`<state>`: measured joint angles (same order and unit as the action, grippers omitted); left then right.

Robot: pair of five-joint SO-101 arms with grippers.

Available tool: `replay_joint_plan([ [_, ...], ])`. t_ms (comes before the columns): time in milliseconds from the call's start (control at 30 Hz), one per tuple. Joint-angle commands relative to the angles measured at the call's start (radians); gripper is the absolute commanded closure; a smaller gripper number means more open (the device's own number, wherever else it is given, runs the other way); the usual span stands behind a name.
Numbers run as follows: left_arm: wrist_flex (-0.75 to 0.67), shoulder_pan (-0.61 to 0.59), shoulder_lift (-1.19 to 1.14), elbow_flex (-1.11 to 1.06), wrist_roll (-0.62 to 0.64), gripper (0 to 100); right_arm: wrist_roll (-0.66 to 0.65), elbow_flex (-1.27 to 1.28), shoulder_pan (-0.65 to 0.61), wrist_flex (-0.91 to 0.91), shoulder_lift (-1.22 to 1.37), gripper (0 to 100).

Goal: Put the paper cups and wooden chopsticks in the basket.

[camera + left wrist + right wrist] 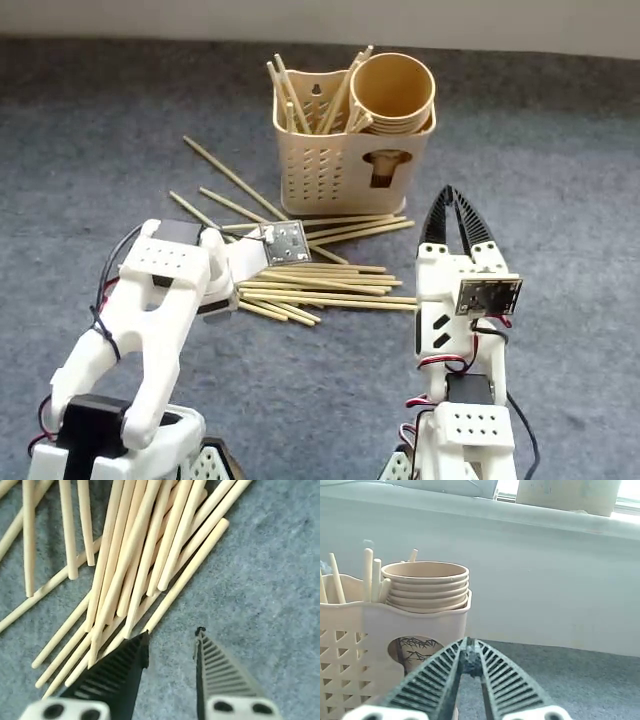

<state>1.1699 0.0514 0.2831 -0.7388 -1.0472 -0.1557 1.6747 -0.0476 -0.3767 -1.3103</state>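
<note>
Left gripper (172, 633) partly open, empty, over loose chopsticks (320, 282) at centre. Right gripper (450, 195) pinched closed, empty. Basket (335, 170) at twelve o'clock holds paper cups (393, 92), few chopsticks; pile left to do.

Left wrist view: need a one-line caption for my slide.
Left pincer open, tips at the edge of the loose chopsticks lying on the grey mat.

Tabletop (80, 120) overlooked from a fixed high camera, chopsticks (130, 555) viewed closely (almost straight down) from the left wrist, basket (350, 630) faced level from the right wrist, both shared overhead.
</note>
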Motion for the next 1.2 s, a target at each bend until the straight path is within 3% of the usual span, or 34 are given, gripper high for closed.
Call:
replay_joint_plan([
  [0, -0.023, 0.019, -0.001, -0.004, -0.008, 84, 0.0, 0.101, 0.008, -0.018, -0.008, 99.3],
  [367, -0.069, 0.013, -0.292, 0.153, -0.002, 87, 0.0, 0.101, 0.008, -0.018, -0.008, 99.3],
  [900, -0.071, 0.021, -0.208, 0.166, 0.0, 87, 0.0, 0.101, 0.008, -0.018, -0.008, 99.3],
  [1167, -0.086, 0.039, -0.435, 0.255, 0.002, 87, 0.0, 0.101, 0.008, -0.018, -0.008, 99.3],
])
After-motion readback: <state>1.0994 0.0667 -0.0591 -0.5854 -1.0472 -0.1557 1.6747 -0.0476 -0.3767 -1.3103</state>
